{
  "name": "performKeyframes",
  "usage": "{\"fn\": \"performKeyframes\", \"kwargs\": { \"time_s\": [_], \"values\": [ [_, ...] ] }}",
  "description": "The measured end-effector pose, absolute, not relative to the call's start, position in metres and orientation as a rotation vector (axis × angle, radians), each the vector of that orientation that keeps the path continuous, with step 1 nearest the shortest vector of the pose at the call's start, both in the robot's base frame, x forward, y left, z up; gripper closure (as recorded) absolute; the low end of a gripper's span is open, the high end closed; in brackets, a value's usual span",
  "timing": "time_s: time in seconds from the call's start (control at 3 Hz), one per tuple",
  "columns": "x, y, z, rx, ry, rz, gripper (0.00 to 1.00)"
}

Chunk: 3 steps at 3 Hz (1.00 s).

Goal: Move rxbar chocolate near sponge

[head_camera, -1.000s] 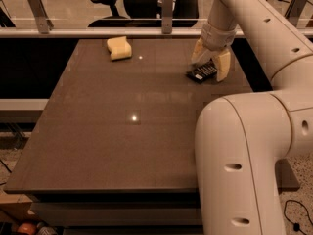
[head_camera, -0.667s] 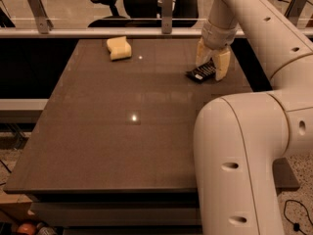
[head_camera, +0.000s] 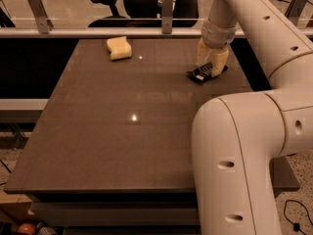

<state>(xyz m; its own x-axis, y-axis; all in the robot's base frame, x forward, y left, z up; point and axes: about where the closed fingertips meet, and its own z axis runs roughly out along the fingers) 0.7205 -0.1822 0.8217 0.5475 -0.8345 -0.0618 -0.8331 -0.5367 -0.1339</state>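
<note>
Evidently the gripper (head_camera: 211, 66) sits low over the rxbar chocolate (head_camera: 201, 74) on the table (head_camera: 98, 131), to carry it toward the sponge (head_camera: 119, 48) well apart, and its jaws have just closed.

White tubular arm (head_camera: 244, 146), oval holes; tan gripper (head_camera: 211, 67) over far-right tabletop (head_camera: 98, 136).

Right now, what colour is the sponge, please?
Pale yellow sponge, camera view; the end effector is at the black bar.

No lettering can be read; the white marks on the rxbar chocolate (head_camera: 200, 75) are illegible. The gripper (head_camera: 211, 67) sits right over it, far right on the table (head_camera: 98, 131).
</note>
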Motion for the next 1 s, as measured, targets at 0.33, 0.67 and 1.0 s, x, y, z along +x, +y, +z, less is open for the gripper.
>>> {"fn": "performKeyframes", "kwargs": {
  "time_s": [0.33, 0.67, 1.0],
  "values": [
    [0.7205, -0.1822, 0.8218, -2.631, 1.428, -0.015, 1.00],
    [0.7206, -0.1821, 0.8220, -2.631, 1.428, -0.015, 1.00],
    [0.7220, -0.1809, 0.8246, -2.630, 1.427, -0.026, 1.00]
  ]
}}
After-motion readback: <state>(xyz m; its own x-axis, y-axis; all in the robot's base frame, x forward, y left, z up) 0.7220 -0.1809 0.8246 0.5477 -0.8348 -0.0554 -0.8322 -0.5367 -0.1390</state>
